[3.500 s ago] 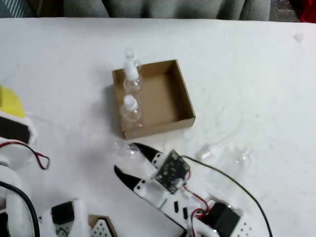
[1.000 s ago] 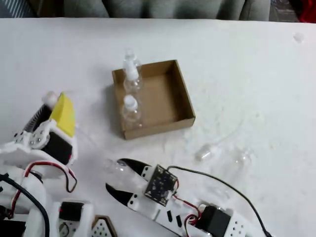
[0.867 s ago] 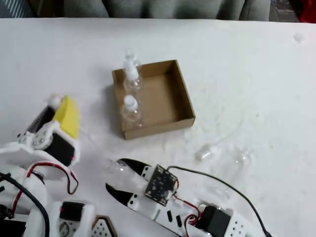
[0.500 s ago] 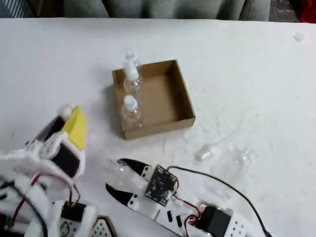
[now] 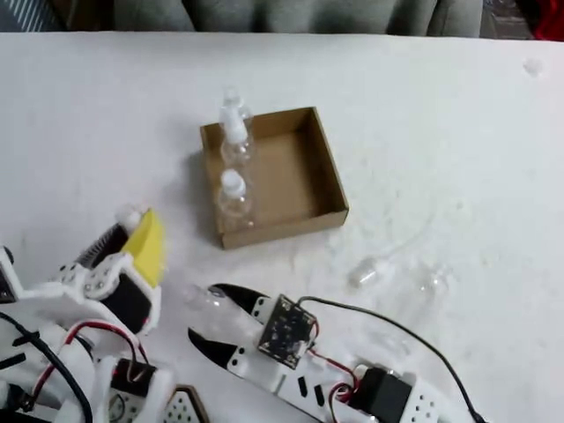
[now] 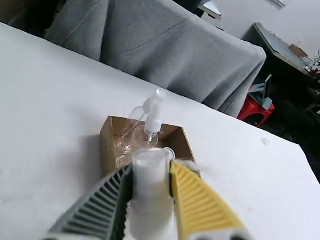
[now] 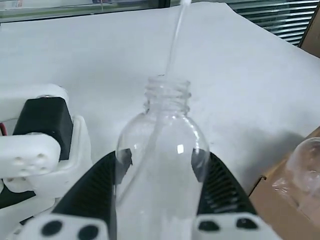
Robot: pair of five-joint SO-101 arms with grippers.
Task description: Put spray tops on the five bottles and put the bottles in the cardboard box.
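Already three bottles (image 5: 233,199) in box (image 5: 331,164); left hand (image 6: 150,171) tight on spray top (image 6: 149,202), right hand (image 7: 160,158) on open bottle (image 7: 166,116).

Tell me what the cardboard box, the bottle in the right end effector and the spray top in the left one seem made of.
The cardboard box looks like brown paperboard, matte, with thin folded walls. The bottle is probably clear plastic: see-through, glossy highlights, moulded neck threads. Glass cannot be excluded. The spray top is likely opaque white plastic, smooth and slightly satin.
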